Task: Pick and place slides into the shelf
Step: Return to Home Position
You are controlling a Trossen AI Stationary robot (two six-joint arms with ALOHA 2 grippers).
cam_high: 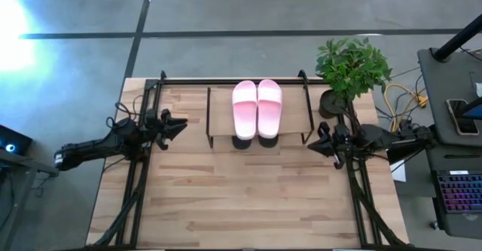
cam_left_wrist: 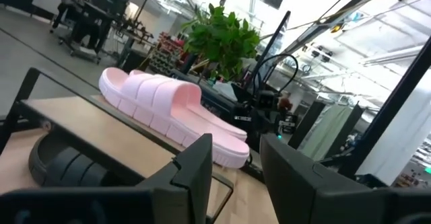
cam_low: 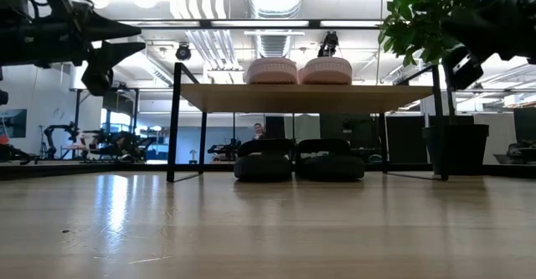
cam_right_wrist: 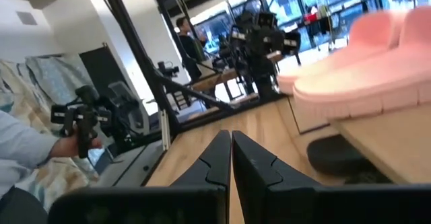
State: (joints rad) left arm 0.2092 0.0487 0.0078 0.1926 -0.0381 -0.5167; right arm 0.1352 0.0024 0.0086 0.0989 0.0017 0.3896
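The shelf [cam_high: 294,111] stands at the table's far middle. The pink pair [cam_high: 257,108] lies side by side on its wooden top board [cam_low: 368,98]. The black pair [cam_low: 299,159] rests on the table under the board, and its near ends show in the high view [cam_high: 256,140]. My left gripper [cam_high: 179,124] hangs open and empty to the left of the shelf, raised above the table [cam_left_wrist: 236,170]. My right gripper [cam_high: 312,144] hangs shut and empty at the shelf's right near corner [cam_right_wrist: 231,158].
A potted plant [cam_high: 350,74] stands on the table's far right corner, close behind my right arm. The black frame posts [cam_low: 174,120] stand at the shelf's corners. Bare wooden tabletop [cam_high: 248,198] lies in front of the shelf. People show in the room beyond [cam_right_wrist: 27,153].
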